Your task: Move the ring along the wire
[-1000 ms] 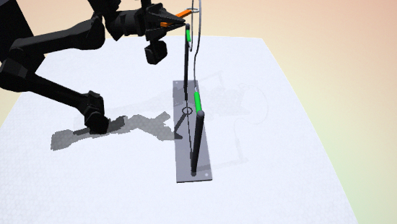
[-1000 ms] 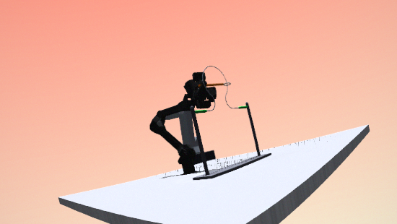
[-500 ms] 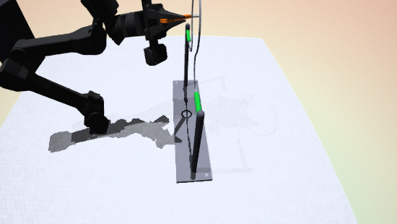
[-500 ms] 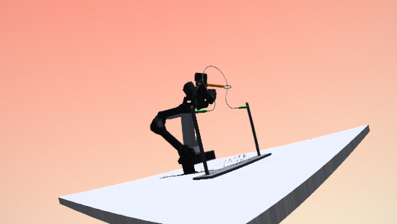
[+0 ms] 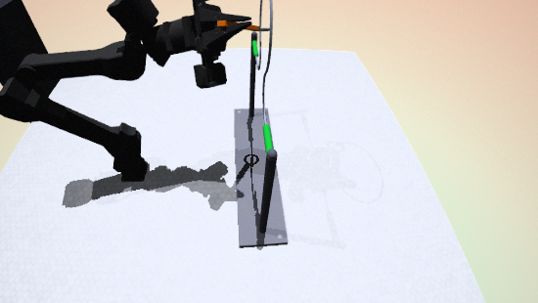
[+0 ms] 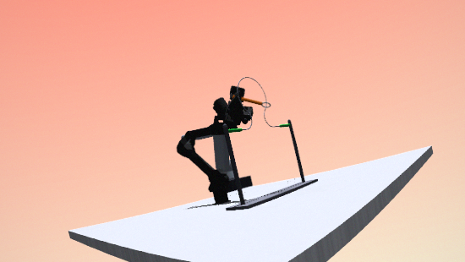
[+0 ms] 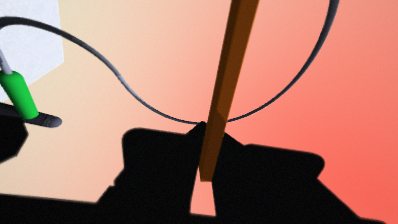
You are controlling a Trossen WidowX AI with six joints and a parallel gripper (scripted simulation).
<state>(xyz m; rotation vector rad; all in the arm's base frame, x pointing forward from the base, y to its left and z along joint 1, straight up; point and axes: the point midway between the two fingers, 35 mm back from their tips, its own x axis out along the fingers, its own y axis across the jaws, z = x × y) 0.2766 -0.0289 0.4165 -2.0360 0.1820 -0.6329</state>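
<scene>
My gripper (image 5: 250,22) (image 7: 205,125) is shut on the orange handle (image 5: 252,27) (image 6: 252,101) (image 7: 221,95), high above the stand. The ring (image 6: 270,106) is at the handle's far end, around the descending grey wire between the arch and the right green part in the exterior view; contact cannot be told. The ring is nearly edge-on in the top view and out of sight in the wrist view. The far green part (image 5: 255,48) (image 6: 284,125) and near green part (image 5: 268,138) (image 6: 235,130) adjoin the posts. One green part (image 7: 20,95) shows in the wrist view.
The far post (image 5: 252,88) (image 6: 297,152) and near post (image 5: 267,195) (image 6: 234,165) stand on a grey base plate (image 5: 245,215) on the white table (image 5: 391,220) (image 6: 169,237). The grey wire (image 5: 264,88) (image 6: 247,77) arches high between them, passing close to the gripper.
</scene>
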